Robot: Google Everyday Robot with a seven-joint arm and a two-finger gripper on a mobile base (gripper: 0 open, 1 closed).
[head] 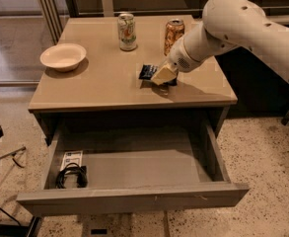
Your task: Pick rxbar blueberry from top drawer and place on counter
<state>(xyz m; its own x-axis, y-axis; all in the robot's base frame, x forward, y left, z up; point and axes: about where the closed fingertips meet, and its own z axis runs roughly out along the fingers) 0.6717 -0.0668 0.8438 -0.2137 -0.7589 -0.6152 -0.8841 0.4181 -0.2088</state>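
The rxbar blueberry (146,72), a dark navy wrapper, lies on the tan counter (104,83) right of its centre. My gripper (162,75) is down over the bar's middle and covers that part of it, with the white arm reaching in from the upper right. The top drawer (134,199) is pulled out wide below the counter. It holds a black coiled cable (71,176) and a white card (71,159) at its left end.
A cream bowl (63,56) sits at the counter's left. A green-white can (127,31) and an orange can (173,35) stand at the back, the orange one just behind my gripper. Speckled floor surrounds the table.
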